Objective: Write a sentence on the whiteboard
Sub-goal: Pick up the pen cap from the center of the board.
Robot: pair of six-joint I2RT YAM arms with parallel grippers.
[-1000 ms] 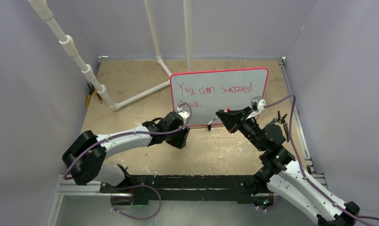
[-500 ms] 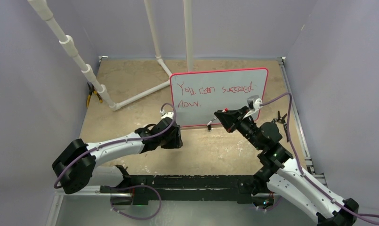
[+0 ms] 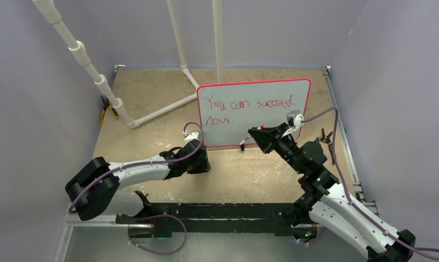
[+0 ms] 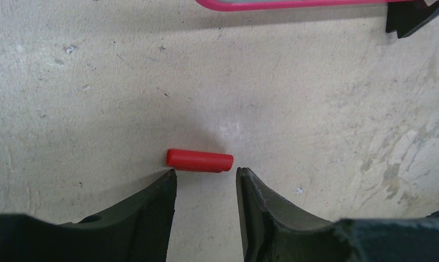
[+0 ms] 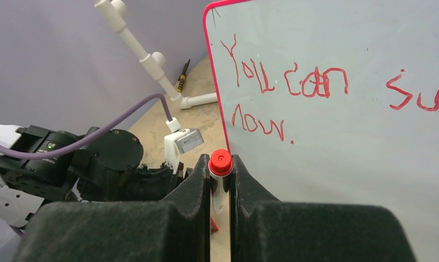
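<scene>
Left wrist cam: L gripper (image 4: 206, 173) spread, red cap (image 4: 199, 160) on table (image 4: 315, 109) just ahead; R gripper (image 5: 220, 165) pinching marker (image 5: 221, 161) beside whiteboard (image 5: 342, 164) w/ sentence (image 5: 317, 84).

We list: pale lilac walls (image 3: 37, 136), three sides, well outside both sets of fingers. One tabletop (image 3: 146, 90), tan, mottled, scuffed, lying under the left fingers (image 4: 151, 218). One white pipe frame (image 3: 91, 68), far beyond the left fingers. One metal rail (image 3: 335, 98), outside the right fingers (image 5: 195, 202). Light soft, even.
</scene>
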